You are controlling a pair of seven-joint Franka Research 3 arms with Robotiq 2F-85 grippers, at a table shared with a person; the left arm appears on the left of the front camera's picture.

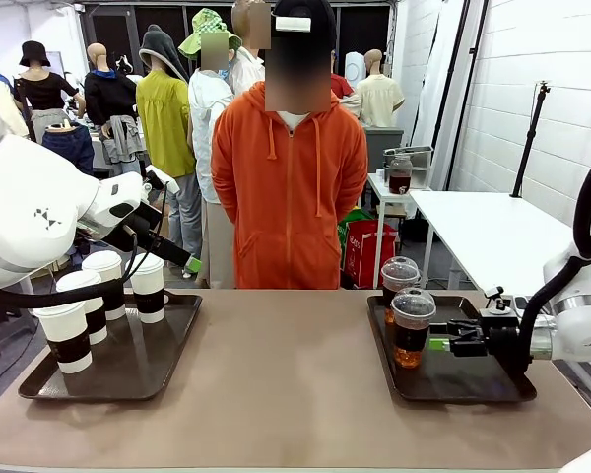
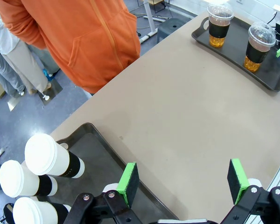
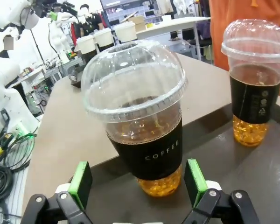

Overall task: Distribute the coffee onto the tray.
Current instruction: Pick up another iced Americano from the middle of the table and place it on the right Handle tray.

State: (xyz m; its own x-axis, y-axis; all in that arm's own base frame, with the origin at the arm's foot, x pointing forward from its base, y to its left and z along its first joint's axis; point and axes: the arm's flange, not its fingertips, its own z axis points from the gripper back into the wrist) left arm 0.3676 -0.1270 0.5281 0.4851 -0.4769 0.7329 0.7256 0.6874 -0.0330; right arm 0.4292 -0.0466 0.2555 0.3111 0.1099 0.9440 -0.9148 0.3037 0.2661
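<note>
We saw two dome-lidded plastic cups on the dark tray (image 1: 512, 389) at our right side of the tabletop (image 1: 295, 384); the nearer cup (image 1: 412, 328) stood just ahead of our right claw (image 1: 443, 343), and the farther cup (image 1: 399, 286) stood behind it toward the person in the orange hoodie (image 1: 288, 187); four lidded paper cups (image 1: 103, 301) were clustered on the other tray (image 1: 167, 345) at our left.

Our right claw had its green pads (image 3: 80, 178) spread wide, one on each side of the nearer cup's base and touching nothing; our left claw (image 2: 182, 184) hung above the left tray's inner edge, its pads (image 2: 128, 181) likewise apart and empty.

We judged the chief risk to be the thin plastic wall; a hard squeeze low on the black sleeve could buckle it, pop the dome lid and spill the brown drink; an off-centre approach could push the cup into its neighbour or tip it; on the left, the paper cups stood so close together that a pad coming down between them could knock one over.
</note>
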